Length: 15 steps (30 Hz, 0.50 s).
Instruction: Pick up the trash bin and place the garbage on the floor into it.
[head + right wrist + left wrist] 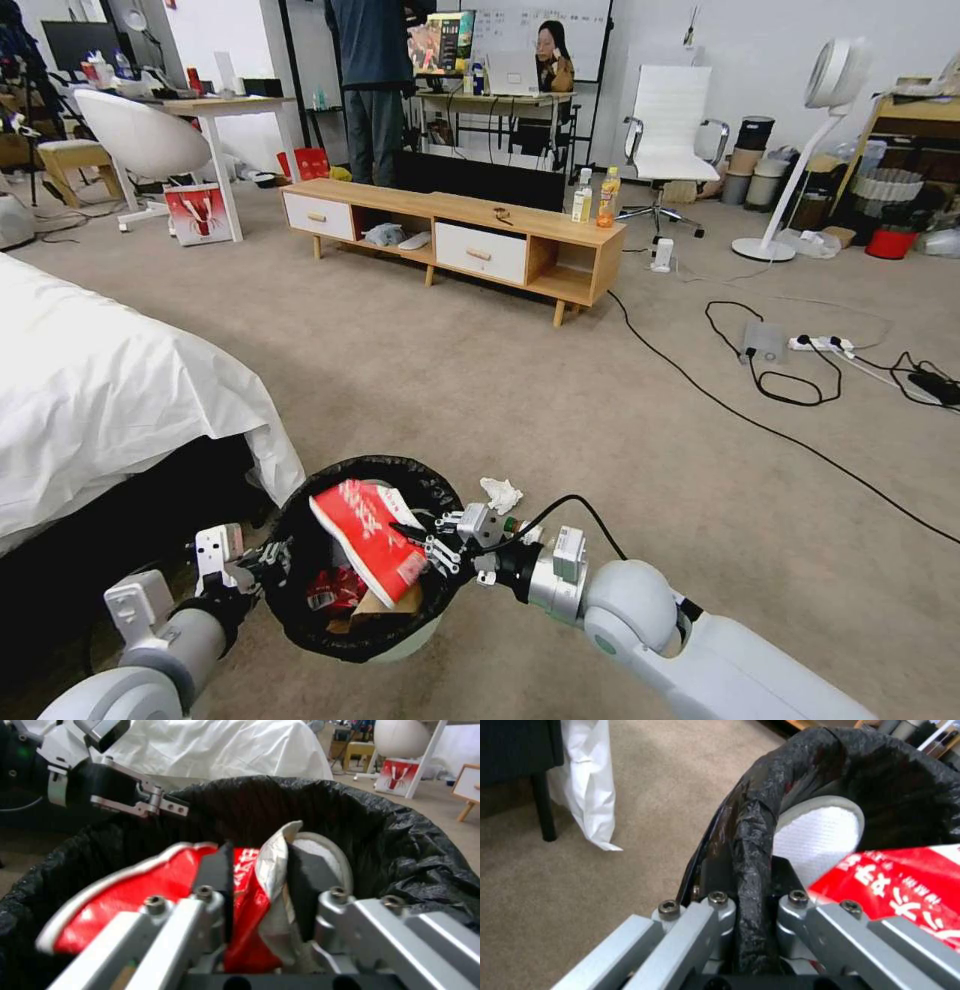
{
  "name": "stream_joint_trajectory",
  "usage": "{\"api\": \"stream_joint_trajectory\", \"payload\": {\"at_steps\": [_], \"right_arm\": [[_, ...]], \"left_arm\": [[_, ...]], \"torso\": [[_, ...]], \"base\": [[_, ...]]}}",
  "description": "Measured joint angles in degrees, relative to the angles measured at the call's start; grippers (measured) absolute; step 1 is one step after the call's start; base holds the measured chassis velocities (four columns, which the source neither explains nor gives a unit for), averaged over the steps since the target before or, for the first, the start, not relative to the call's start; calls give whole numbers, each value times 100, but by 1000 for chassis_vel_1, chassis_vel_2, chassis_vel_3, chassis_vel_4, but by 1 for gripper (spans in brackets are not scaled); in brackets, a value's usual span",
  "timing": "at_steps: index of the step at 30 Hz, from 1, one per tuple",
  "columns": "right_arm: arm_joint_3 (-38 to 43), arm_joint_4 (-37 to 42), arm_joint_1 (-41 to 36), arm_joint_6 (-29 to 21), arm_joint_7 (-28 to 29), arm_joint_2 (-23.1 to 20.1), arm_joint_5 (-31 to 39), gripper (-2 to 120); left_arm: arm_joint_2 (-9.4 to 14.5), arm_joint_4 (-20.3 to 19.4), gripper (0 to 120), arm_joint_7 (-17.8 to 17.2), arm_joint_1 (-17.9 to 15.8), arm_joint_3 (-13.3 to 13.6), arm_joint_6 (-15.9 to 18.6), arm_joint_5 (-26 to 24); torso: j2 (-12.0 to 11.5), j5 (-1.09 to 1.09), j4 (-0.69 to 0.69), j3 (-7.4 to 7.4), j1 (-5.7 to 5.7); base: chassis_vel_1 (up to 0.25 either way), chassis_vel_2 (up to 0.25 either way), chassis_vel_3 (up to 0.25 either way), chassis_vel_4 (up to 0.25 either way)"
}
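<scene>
The trash bin (300, 500), a pale round bin lined with a crinkled black bag, hangs just above the floor (560, 400) at the bottom centre of the head view. My left gripper (270, 560) is shut on its rim (752, 843), one finger inside and one outside. Over the bin's mouth, my right gripper (425, 545) is opening around a red-white wrapper (365, 535), which lies tilted across the opening (150, 888). Red litter (335, 590) and brown paper (385, 603) lie inside the bin. A white crumpled tissue (500, 493) rests on the carpet just beyond the bin.
A bed with a white sheet (100, 400) stands close on the left. A low wooden bench (450, 235) with two upright bottles (595, 195) is farther ahead. Black cables (760, 420) and a power strip (820, 343) cross the carpet on the right.
</scene>
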Motion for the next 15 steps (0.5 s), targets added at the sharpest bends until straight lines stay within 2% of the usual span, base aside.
{"api": "stream_joint_trajectory", "payload": {"at_steps": [1, 4, 6, 8, 9, 11, 15], "right_arm": [[12, 0, 8, -9, 5, -2, -4, 36], [33, 8, 17, -22, 9, -1, -4, 41], [85, 32, 8, -29, 21, -1, -8, 54], [97, 33, 0, -30, 23, -4, -14, 58], [117, 43, -13, -29, 28, -23, -26, 66], [124, 46, -17, -28, 29, -32, -35, 69], [126, 62, -17, 8, 59, -48, -82, 86]], "left_arm": [[3, -2, 5, 0, -4, 2, 0, 0], [9, -2, 5, 0, -9, 8, 0, 4], [11, 28, 5, 5, -16, 20, 0, 66], [11, 42, 5, 7, -16, 22, 0, 94], [10, 57, 5, 9, -14, 24, 0, 129], [7, 60, 5, 9, -14, 24, 0, 136], [-12, 72, 5, 13, -15, 22, -1, 173]], "torso": [[0, 0, 0, 0, 0], [0, 0, 0, 0, 0], [0, 0, 0, 0, 0], [0, 0, 0, 0, 0], [0, 0, 0, 0, 0], [0, 0, 0, 0, 0], [0, 0, 0, 0, 0]], "base": [[0, 0, 0, 0], [0, 0, 0, 0], [0, 0, 0, 0], [0, 0, 0, 0], [0, 0, 0, 0], [0, 0, 0, 0], [0, 0, 0, 0]]}}
